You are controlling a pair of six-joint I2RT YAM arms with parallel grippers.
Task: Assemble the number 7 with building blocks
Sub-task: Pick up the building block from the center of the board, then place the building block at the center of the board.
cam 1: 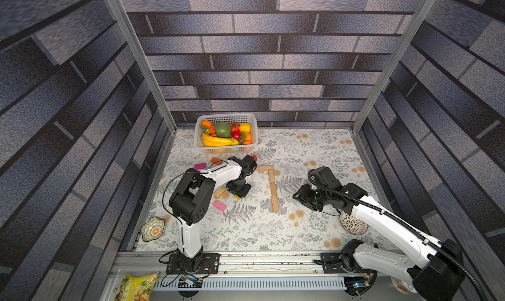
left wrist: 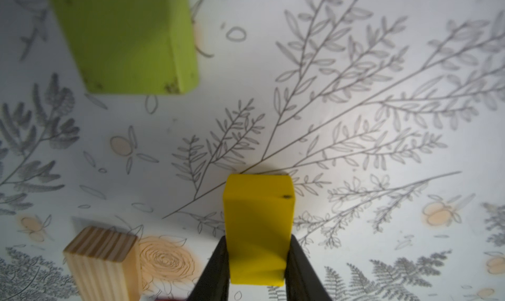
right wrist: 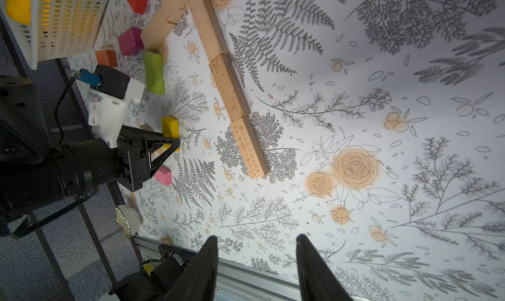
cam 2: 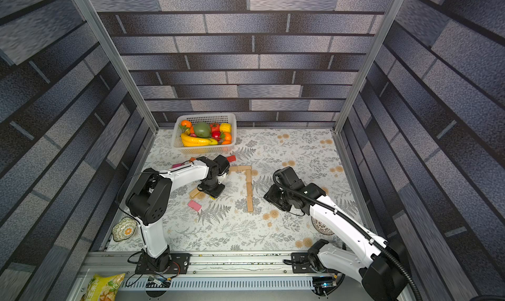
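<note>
On the bench (cam 1: 314, 149), left of centre, we find the left gripper (left wrist: 257, 239) clamped on a yellow block (left wrist: 258, 217), with its fingers against two opposite sides. A green block (left wrist: 128, 37) and a tan block (left wrist: 101, 261) lie near it. At mid-bench lies the number 7 (cam 1: 273, 193), built of tan blocks, its bar toward the far edge. Right of it, the right gripper (right wrist: 256, 236) stands released, jaws apart.
</note>
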